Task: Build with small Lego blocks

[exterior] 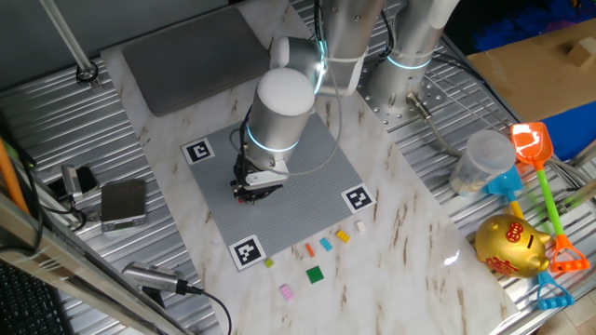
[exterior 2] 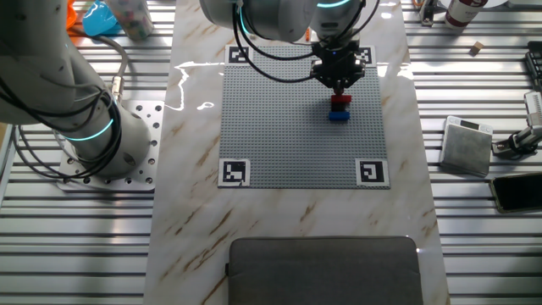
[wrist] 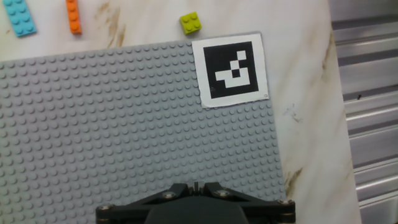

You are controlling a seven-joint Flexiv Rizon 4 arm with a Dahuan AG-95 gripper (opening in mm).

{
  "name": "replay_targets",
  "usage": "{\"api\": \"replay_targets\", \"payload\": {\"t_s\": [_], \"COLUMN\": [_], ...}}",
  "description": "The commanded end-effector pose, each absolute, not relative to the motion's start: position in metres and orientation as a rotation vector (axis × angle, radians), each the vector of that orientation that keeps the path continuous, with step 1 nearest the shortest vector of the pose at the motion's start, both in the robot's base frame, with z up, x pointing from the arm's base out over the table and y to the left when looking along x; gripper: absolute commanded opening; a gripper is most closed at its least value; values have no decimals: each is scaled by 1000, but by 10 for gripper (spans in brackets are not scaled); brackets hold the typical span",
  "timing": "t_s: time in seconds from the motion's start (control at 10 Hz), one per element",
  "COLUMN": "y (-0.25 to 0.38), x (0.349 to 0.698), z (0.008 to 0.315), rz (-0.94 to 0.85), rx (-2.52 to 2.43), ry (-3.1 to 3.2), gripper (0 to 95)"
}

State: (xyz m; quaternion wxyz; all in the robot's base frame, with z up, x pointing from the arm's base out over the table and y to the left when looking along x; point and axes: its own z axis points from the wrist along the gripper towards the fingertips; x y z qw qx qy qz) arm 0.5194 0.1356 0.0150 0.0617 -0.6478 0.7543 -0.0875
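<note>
Hovering low over the grey baseplate (exterior 2: 288, 127), our gripper (exterior 2: 340, 85) sits at the top of a stack of red, black and blue bricks (exterior 2: 340, 113), its fingers clamped. Beyond the plate's edge, loose bricks lie on the desk (exterior: 410, 233): orange (exterior: 309, 249), light blue (exterior: 326, 244), yellow (exterior: 343, 236), green (exterior: 316, 274) and pink (exterior: 287, 291).

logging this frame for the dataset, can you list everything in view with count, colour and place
studded square baseplate: 1, grey, centre of marble table
stacked small plastic bricks: red, black and blue, on baseplate under gripper
loose small plastic bricks: about 7, green, pink, orange, light blue, yellow, white, yellow-green, on table beside baseplate
corner marker tags: 4, black-and-white, baseplate corners
piggy bank: 1, gold, off table
toy shovels: 2, orange and blue, near piggy bank
gripper: 1, black, over stack
</note>
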Motion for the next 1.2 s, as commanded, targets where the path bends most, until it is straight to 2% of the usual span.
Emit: {"api": "replay_targets", "payload": {"t_s": [0.1, 1.2], "y": [135, 137], "x": [520, 522], "z": [15, 23], "rz": [-271, -264], "rx": [-1958, -1940], "ry": [2275, 2296], "gripper": [0, 0]}}
